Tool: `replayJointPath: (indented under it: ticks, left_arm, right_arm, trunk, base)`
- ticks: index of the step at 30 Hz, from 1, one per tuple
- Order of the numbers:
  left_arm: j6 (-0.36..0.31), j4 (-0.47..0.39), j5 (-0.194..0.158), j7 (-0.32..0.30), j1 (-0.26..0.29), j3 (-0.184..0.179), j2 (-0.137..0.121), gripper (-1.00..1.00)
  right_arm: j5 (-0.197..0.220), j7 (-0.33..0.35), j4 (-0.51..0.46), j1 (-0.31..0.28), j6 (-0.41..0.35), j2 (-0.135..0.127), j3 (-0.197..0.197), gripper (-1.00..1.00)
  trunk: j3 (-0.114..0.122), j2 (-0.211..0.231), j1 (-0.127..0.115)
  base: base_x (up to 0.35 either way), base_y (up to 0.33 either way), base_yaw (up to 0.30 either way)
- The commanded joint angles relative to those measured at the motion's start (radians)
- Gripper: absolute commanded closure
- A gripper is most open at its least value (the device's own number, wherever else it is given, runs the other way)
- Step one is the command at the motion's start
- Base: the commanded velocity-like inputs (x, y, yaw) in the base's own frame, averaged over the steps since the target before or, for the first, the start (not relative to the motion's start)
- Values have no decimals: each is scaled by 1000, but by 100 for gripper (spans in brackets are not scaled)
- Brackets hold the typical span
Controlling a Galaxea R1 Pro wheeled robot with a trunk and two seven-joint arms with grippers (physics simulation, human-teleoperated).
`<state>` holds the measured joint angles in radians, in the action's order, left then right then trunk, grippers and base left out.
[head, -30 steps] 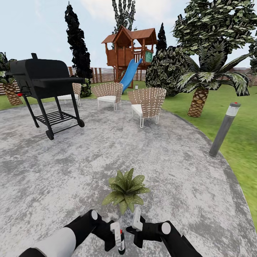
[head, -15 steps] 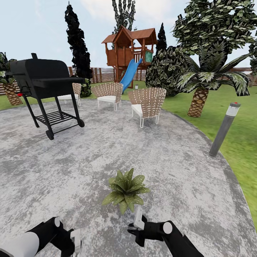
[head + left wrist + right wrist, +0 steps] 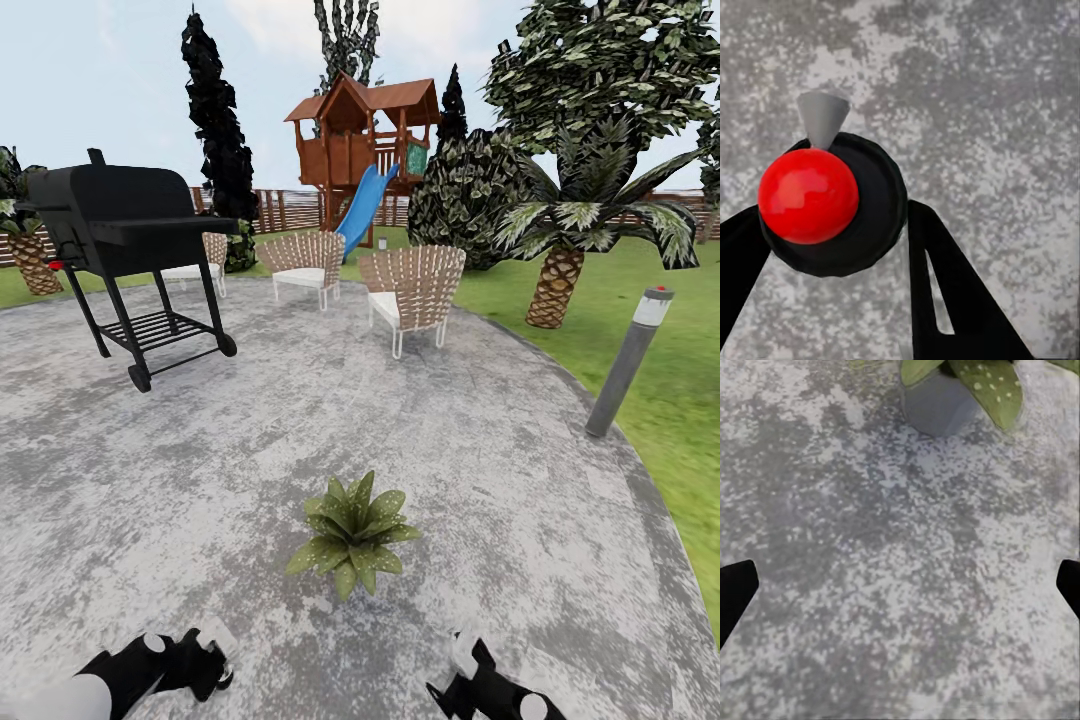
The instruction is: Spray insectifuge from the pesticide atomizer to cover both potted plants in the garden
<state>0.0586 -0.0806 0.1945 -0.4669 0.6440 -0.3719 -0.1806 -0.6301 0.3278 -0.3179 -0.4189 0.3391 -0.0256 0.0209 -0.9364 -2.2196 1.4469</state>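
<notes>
Grey stone patio (image 3: 200, 470) is carrying one potted plant (image 3: 352, 532) near its front edge, leaves dotted with whitish natural markings. Left gripper (image 3: 832, 247) is clamping the pesticide atomizer (image 3: 808, 196), red top showing, above bare stone. Right gripper (image 3: 900, 577) is hanging spread open and empty beside the grey pot (image 3: 937, 401). No coverage is visible; the second plant is still waiting
</notes>
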Motion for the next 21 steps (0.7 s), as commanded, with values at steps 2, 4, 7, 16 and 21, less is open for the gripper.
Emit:
replayJointPath:
  ticks: [2, 4, 7, 16, 21]
  left_arm:
    - [11, 1, -85, 90, -21, -1, 31, 100]
    - [15, 1, -162, 192, -44, -1, 62, 100]
    - [30, 1, -279, 348, -64, 2, 86, 100]
    - [109, 1, -475, 437, -148, 2, 85, 100]
    - [111, 1, -484, 525, -164, 1, 90, 100]
  right_arm:
    - [-3, -31, 56, 1, 36, -2, 114, -100]
    - [-3, -70, 80, 1, 52, -6, 221, -100]
    - [-3, -176, 93, 3, 61, -7, 319, -100]
    - [-4, -250, 96, 16, 159, -8, 340, -100]
    - [-3, -251, 96, 17, 159, -7, 342, -100]
  trunk:
    - [-1, 0, 0]
    - [-1, 0, 0]
    - [-1, 0, 0]
    - [-1, 0, 0]
    - [-1, 0, 0]
  base:
    - [0, 0, 0]
    - [0, 0, 0]
    - [0, 0, 0]
    - [0, 0, 0]
    - [0, 0, 14]
